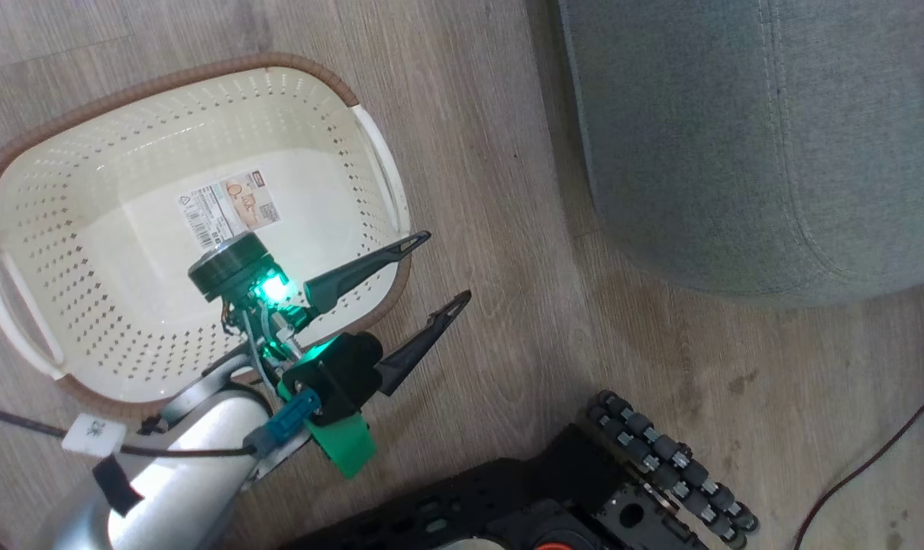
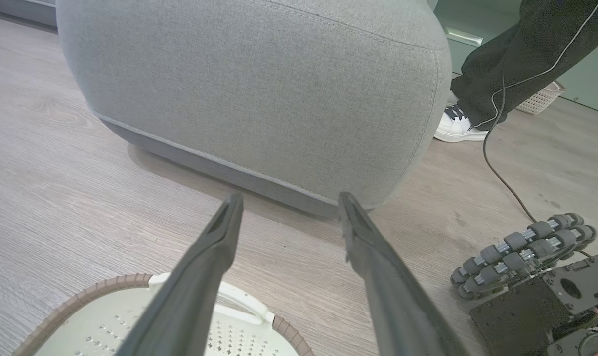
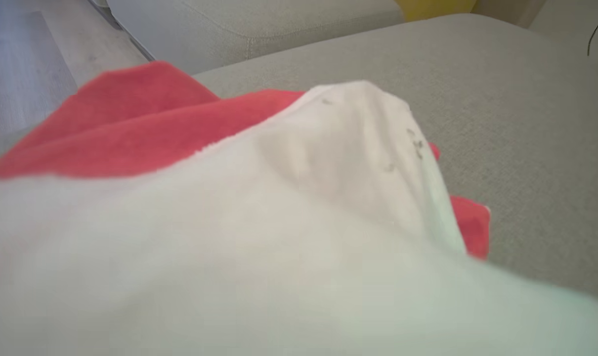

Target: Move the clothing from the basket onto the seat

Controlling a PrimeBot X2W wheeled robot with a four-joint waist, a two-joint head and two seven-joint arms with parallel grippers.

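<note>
Clothing (image 3: 289, 198): red fabric with a large white panel, heaped on the seat (image 3: 526, 123). It lies very close to the right wrist camera, blurred in the foreground. Red folds show at the left and along the right edge of the white part. In the head view a small red and white scrap sits at the right edge of the seat (image 1: 737, 137).

Seat (image 2: 254, 89): grey cushion with rounded corners and a stitched seam, standing on the floor (image 1: 492, 191) near the basket (image 1: 164, 80), not touching it.

Basket (image 2: 106, 284): cream, perforated, with a brown braided rim and white handles. A label sticker (image 1: 229, 210) lies on its bare bottom.

Left gripper (image 1: 445, 267): fingers spread wide, holding nothing, above the basket's rim on the side nearest the seat. Seen from the left wrist, the left gripper (image 2: 290, 198) points at the seat's lower seam.

Right gripper: whether spread or pressed together cannot be told, as the white cloth covers the lower part of its wrist view.

Robot base (image 1: 668, 458): black, with grey rollers, on the wood-look floor.

Person: dark trouser leg (image 2: 526, 49) and white shoe (image 2: 457, 126) beside the seat's far corner, with a thin cable (image 2: 496, 163) trailing across the floor
</note>
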